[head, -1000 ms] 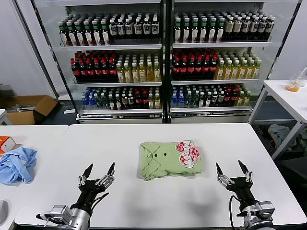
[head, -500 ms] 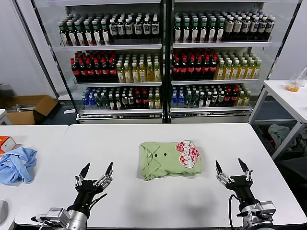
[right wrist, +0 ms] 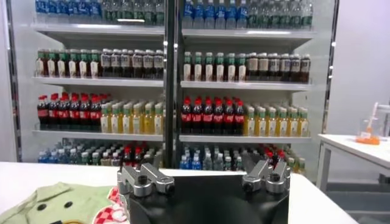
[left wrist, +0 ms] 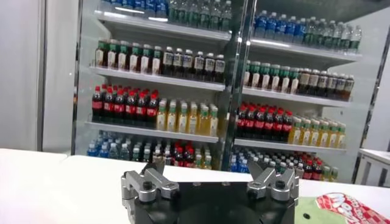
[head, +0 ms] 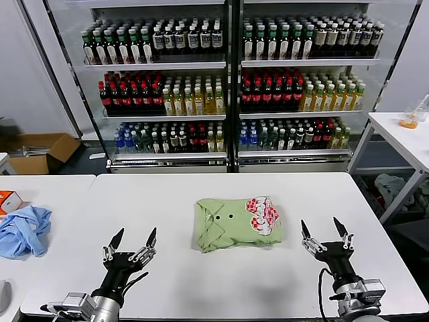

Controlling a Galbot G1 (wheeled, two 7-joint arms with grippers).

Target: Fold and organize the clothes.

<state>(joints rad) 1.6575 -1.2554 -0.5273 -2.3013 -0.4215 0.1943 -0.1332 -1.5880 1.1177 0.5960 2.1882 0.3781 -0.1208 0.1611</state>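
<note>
folded polo shirt [head: 236,223] mid-table; left gripper [head: 133,241], right gripper [head: 325,230] flank it, jaws spread.

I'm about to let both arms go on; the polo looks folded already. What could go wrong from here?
1. The polo shirt lies folded mid-table; another grasp could undo it.
2. The left hand and right hand are open, pointed fingers forward, either side of the shirt; a low sweep could snag the soft fabric.
3. The light blue cloth lies crumpled on the neighbouring table to the left; the left arm might take it for the clothes.
</note>
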